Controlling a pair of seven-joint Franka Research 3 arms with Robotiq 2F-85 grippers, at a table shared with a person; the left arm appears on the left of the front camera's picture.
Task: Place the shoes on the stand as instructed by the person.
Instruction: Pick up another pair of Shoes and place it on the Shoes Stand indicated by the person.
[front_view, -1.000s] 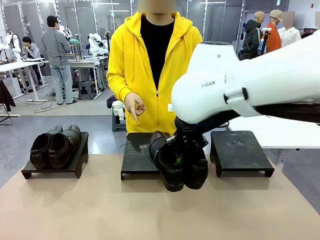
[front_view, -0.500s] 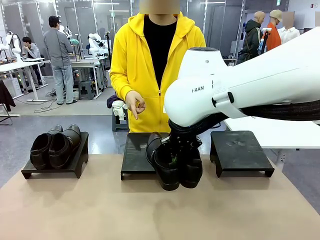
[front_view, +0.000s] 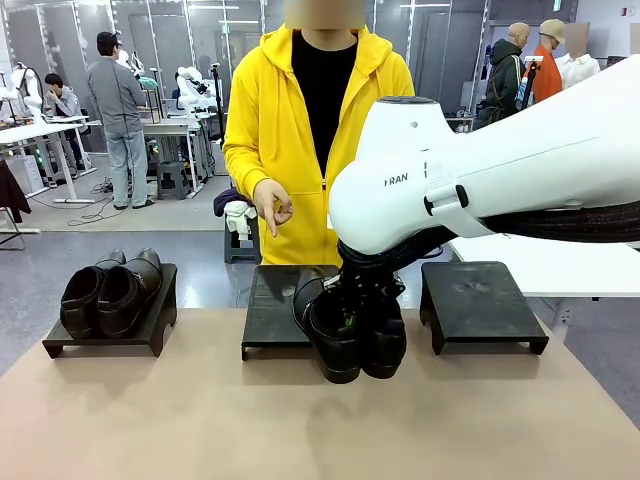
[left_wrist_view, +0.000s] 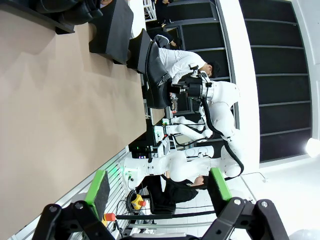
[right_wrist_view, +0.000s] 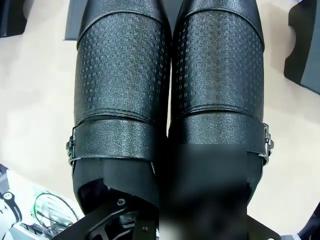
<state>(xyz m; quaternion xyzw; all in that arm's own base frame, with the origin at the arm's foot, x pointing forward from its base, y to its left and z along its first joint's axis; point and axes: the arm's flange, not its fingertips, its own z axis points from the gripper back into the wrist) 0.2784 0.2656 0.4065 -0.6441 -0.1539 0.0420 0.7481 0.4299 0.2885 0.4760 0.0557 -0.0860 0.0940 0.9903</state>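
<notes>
Dark grey capital letters (front_view: 397, 179) reading "RAN" are showing on the white housing of the right arm (front_view: 500, 170), on the rounded joint just above the black shoes (front_view: 350, 335). A faint mark is sitting just before them, too unclear to name. Print farther off in the room is coming out too small to read.

Robotics lab: open hall with white tables (front_view: 35, 131), cables (front_view: 95, 212) on grey floor (front_view: 185, 215), stool (front_view: 172, 178), glass partitions (front_view: 440, 40).
</notes>
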